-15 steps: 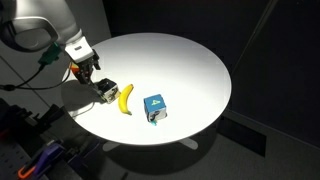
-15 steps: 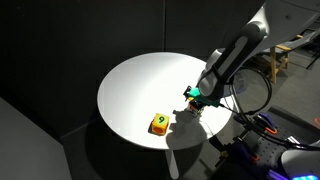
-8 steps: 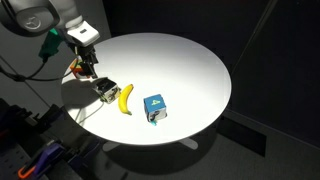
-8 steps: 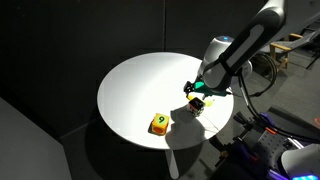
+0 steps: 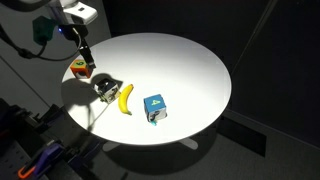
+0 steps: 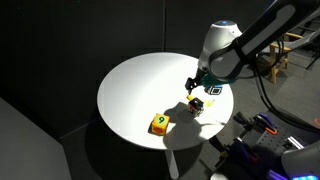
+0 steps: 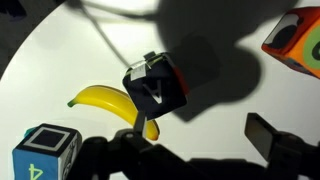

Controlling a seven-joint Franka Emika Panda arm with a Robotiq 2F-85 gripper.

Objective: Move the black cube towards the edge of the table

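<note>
I have the gripper point(image 5: 87, 58) hanging above the table point(image 5: 190, 60), clear of everything. In the wrist view its jaws are spread apart with nothing between them. The black cube point(image 7: 156, 86) sits on the tabletop below, close to the rim and just beside one end of the banana point(image 7: 103, 101). An orange-red cube point(image 5: 80, 70) lies near it, also by the rim. A blue cube point(image 5: 154, 107) stands on the banana's other side.
</note>
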